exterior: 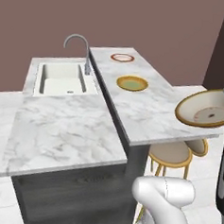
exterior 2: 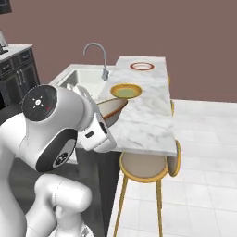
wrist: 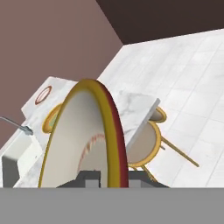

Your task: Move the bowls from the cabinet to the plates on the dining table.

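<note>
We see the cream bowl point(exterior: 204, 108) with its tan-brown rim held in the air off the near right corner of the marble surface point(exterior: 147, 111), above the round stools point(exterior: 171, 153) tucked beneath it. In the left base view the bowl sits nearly level, its opening facing up and tipped slightly toward us, its wide span running left to right. In the hand view the same bowl point(wrist: 83, 140) stands on edge before the lens, rim running from bottom to top and the hollow facing left. The pincer point(wrist: 109, 178) is pressed together on the bowl's rim, one dark finger on either side of the wall at the bottom of that view.

From the right base view we find the bowl point(exterior 2: 111, 110) just beside the near long edge of the surface, partly behind the white arm.

Two plates lie on the raised part of the surface, well apart from the held bowl. The nearer one, yellow-rimmed point(exterior: 132, 83), lies flat about midway along; the red-orange-rimmed one point(exterior: 122, 58) lies flat near the far end. Both are bare. The sink point(exterior: 62, 78) and its tall curved tap point(exterior: 79, 47) sit on the lower part, to the left of the plates.
</note>
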{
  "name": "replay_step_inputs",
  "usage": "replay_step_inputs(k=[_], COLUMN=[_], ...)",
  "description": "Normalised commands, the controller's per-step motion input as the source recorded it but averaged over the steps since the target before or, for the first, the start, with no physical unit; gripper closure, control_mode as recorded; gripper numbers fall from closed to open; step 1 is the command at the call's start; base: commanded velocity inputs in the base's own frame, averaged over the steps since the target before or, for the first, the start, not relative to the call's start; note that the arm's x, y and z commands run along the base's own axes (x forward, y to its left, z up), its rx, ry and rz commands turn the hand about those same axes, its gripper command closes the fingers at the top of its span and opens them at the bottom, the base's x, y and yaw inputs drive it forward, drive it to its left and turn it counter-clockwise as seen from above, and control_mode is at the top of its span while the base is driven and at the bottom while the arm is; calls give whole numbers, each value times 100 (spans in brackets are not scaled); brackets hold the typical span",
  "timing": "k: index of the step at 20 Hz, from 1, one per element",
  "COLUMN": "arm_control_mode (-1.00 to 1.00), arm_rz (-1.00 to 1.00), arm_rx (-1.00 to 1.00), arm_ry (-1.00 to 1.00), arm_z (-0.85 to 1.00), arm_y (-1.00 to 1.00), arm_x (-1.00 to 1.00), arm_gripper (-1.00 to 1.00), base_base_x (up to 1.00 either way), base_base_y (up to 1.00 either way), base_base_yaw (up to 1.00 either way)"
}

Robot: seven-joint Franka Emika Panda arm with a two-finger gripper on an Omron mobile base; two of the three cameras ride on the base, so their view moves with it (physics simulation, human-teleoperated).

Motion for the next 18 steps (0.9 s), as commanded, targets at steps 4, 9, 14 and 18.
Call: replay_step_inputs(k=[4,9,14,18], arm_control_mode=[100,100,100,100], arm_rz=[0,0,0,0], arm_rx=[0,0,0,0], arm_ry=[0,0,0,0], arm_z=[0,0,0,0], arm_y=[0,0,0,0], arm_x=[0,0,0,0], arm_gripper=[100,100,100,100], base_base_x=[33,33,33,32], base_base_y=[-69,-70,-71,-71], base_base_yaw=[0,0,0,0])
